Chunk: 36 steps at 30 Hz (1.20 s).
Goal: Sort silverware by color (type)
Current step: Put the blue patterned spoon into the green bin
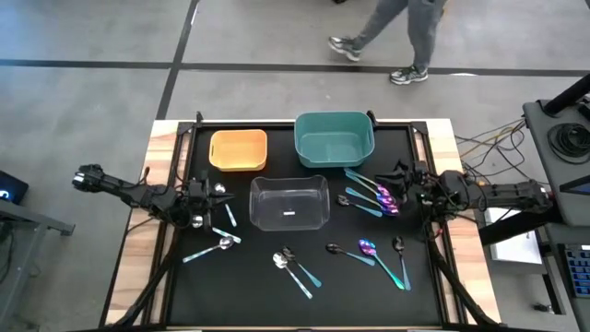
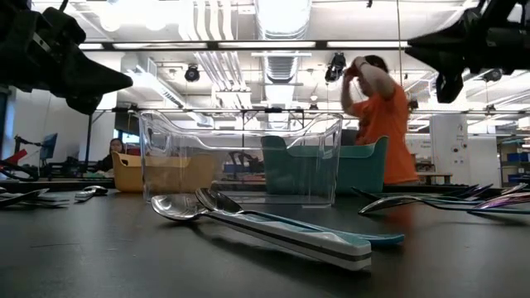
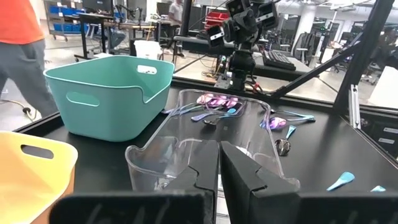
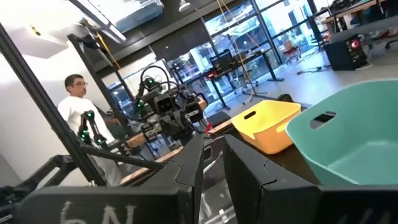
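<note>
No writing is showing legibly on the clear rigid plastic bin (image 1: 289,203), the matte teal bin (image 1: 334,137) or the orange bin (image 1: 239,149). Glossy thin-handled spoons (image 1: 373,197) are lying scattered on the black table (image 1: 249,277), clustering beside the teal bin. The left gripper (image 1: 205,207) is sitting closed and empty left of the clear bin; the right gripper (image 1: 406,189) is hovering nearly closed, holding nothing visible.

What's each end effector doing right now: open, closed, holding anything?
Left end effector: closed, empty, beside the clear bin.
Right end effector: nearly closed, small gap between fingers, nothing seen in it, near the teal bin.
</note>
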Available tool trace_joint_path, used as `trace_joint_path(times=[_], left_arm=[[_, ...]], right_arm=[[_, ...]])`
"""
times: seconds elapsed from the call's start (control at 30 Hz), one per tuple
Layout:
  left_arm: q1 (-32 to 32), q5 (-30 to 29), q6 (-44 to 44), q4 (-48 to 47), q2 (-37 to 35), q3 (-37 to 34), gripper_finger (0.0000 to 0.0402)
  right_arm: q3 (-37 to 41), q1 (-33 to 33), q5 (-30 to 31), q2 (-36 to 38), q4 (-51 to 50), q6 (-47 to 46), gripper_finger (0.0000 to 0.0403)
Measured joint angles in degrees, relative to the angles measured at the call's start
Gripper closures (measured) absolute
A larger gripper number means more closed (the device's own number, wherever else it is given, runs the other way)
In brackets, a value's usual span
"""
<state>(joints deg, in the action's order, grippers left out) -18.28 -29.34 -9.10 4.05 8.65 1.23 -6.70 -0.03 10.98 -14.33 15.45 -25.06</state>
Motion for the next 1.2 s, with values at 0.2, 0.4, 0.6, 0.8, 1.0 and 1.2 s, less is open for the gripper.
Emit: trace_joint_path(times=[0.2,0.4,0.6,0.8,1.0,1.2], left_arm=[[0.04,-0.59,-7.52,12.42,0.04,0.00,0.0401],[0.04,1.85,1.56,29.12,1.24,0.00,0.0401],[0.07,1.65,3.11,40.19,5.50,0.02,0.0401],[0.11,-0.71,9.86,50.60,10.77,0.09,0.0401],[0.11,-0.70,17.74,47.57,14.77,6.31,0.0401],[0.12,-1.69,24.02,26.79,19.25,18.74,0.0401]], right_arm=[[-7.37,0.00,0.02,-7.73,-1.75,3.26,0.0351],[-15.86,0.00,0.07,-13.81,-12.30,3.38,0.0351],[-21.87,0.00,0.09,-19.04,-19.62,2.55,0.0351],[-25.40,0.02,-0.70,-24.30,-21.94,2.56,0.0351],[-29.35,1.36,-1.05,-30.25,-25.25,1.97,0.0351],[-34.41,3.49,-1.18,-36.02,-31.64,-3.44,0.0351]])
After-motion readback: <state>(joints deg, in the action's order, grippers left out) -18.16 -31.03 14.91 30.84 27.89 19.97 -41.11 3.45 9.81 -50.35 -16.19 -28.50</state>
